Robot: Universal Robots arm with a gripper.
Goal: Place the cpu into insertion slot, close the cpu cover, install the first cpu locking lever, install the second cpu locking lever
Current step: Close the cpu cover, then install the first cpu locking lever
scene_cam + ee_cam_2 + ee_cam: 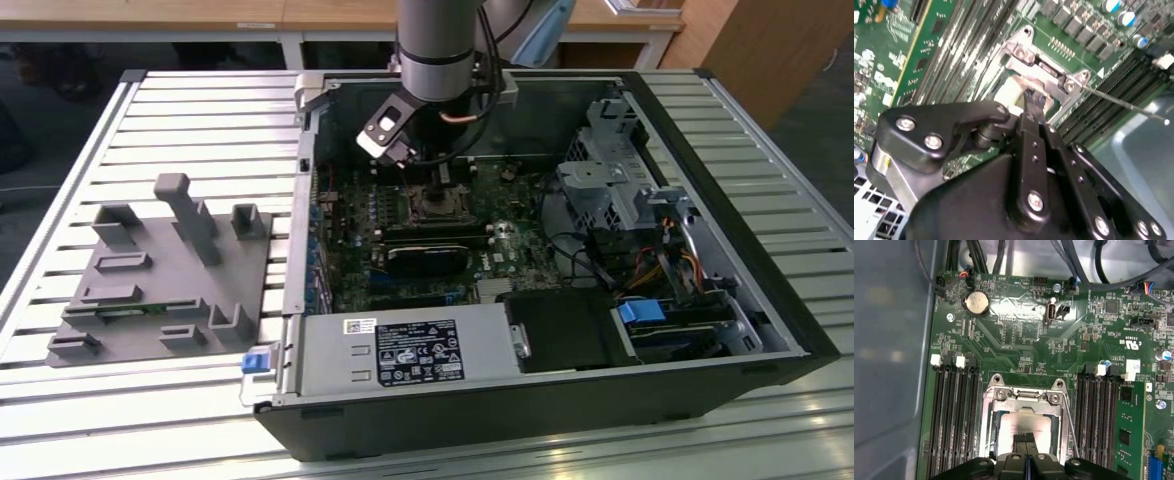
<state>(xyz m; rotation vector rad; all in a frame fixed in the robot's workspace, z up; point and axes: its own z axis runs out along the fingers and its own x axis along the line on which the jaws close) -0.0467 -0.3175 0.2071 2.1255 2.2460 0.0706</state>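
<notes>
Memory slots (956, 420) are seen alongside the gripper (1026, 438), its fingertips pressed together above the cpu (1014, 426), which is seated in the insertion slot (434, 208). It is edged closely by the cpu cover (1024, 396); a thin locking lever (1070, 427) is angled just beside.

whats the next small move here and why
Probably lift the pincer a little and shift it toward the lever. Its shut tips sit over the cpu, which looks seated with the cover seemingly down, while that lever stands unlatched.
</notes>
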